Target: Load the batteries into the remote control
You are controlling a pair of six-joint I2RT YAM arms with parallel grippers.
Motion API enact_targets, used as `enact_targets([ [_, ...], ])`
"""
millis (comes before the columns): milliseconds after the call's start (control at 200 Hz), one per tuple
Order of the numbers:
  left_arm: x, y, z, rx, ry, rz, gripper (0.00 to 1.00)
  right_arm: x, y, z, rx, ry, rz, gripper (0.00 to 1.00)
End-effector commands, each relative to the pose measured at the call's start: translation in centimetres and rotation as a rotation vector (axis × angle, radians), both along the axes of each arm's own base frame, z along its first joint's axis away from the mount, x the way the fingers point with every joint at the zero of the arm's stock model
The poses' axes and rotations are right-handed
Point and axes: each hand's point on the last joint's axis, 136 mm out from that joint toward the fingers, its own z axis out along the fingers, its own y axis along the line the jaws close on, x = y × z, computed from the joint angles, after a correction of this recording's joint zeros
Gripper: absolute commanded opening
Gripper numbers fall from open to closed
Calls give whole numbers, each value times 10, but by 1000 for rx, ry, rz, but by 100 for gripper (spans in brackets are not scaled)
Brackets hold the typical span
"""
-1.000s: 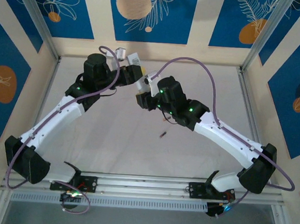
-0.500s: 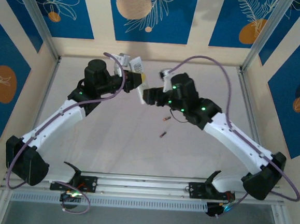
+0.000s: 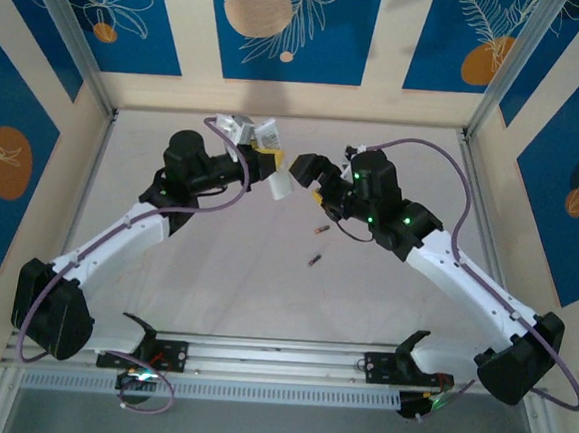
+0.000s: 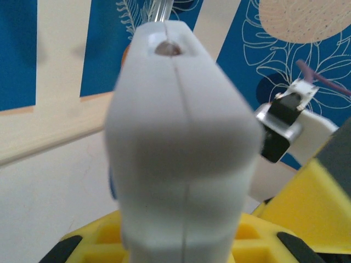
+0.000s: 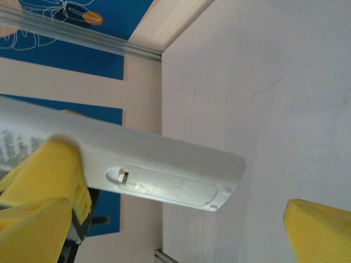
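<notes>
Where the L gripper [image 3: 270, 167] and R gripper [image 3: 303, 169] meet over the far-centre of the table [image 3: 215, 271], the remote [image 3: 280, 184] sits clamped in the L gripper, raised off the surface.

L wrist view: remote [image 4: 181, 159] seen end-on, v. close to lens and blurred, w/ a small round hole at its top end.

R wrist view: remote [image 5: 164, 161] runs across frame, back face toward cam. A cover panel [image 5: 164, 187] w/ a latch notch lies flush near its free end. A yellow finger [image 5: 46, 172] presses the remote at frame left.

R gripper: jaws spread wide, nothing between them. Its finger [image 5: 321, 230] at frame right stands apart from the remote.

Batteries [image 3: 322, 228]: both lie loose on the table, on the near side of the R gripper and apart from each other. The second [image 3: 314, 261] lies closer to the arm bases. Neither touches the remote or a gripper.
</notes>
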Motion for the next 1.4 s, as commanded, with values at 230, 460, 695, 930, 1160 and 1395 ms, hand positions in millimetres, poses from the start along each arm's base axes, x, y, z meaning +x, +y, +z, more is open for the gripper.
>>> enact_targets([
  [230, -11, 0, 26, -58, -107, -11, 11, 12, 18, -19, 111, 69, -35, 100],
  [460, -13, 1, 31, -69, -112, -13, 11, 18, 23, -13, 169, 24, -22, 100],
  [695, -9, 2, 29, -73, -95, 4, 10, 12, 40, -3, 224, -22, 74, 99],
  [930, -12, 3, 37, -108, -100, -2, 10, 15, 40, -12, 219, -7, 69, 98],
  [1160, -11, 6, 42, -110, -112, 15, 9, 15, 43, -24, 206, 29, 77, 91],
  [1395, -12, 7, 45, -121, -125, 20, 9, 15, 43, -39, 189, 59, 69, 82],
])
